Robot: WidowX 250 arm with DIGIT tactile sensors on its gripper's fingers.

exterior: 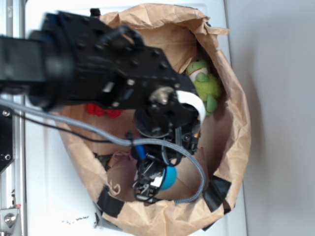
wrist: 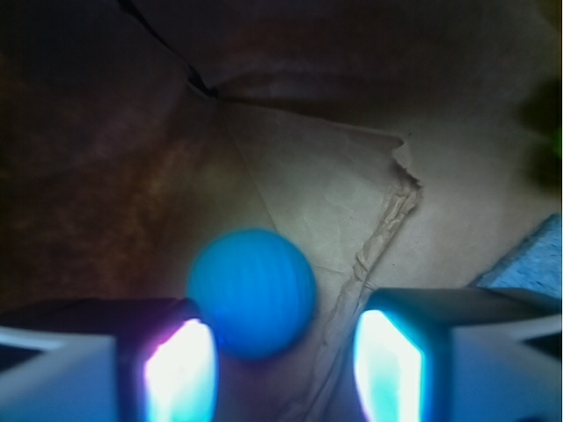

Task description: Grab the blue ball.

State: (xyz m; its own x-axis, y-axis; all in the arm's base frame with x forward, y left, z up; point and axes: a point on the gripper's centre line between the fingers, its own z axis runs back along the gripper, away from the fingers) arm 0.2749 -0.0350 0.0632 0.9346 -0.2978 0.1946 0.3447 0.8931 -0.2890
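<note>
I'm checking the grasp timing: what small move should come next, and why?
Probably nudge the gripper slightly forward, then close. In the wrist view the blue ball sits between the open fingers, nearer the left one, not yet gripped.

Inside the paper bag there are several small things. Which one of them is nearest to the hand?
The blue ball. It lies between the fingers of the open hand, close to the left one, while the green plush toy and the red thing lie farther away.
</note>
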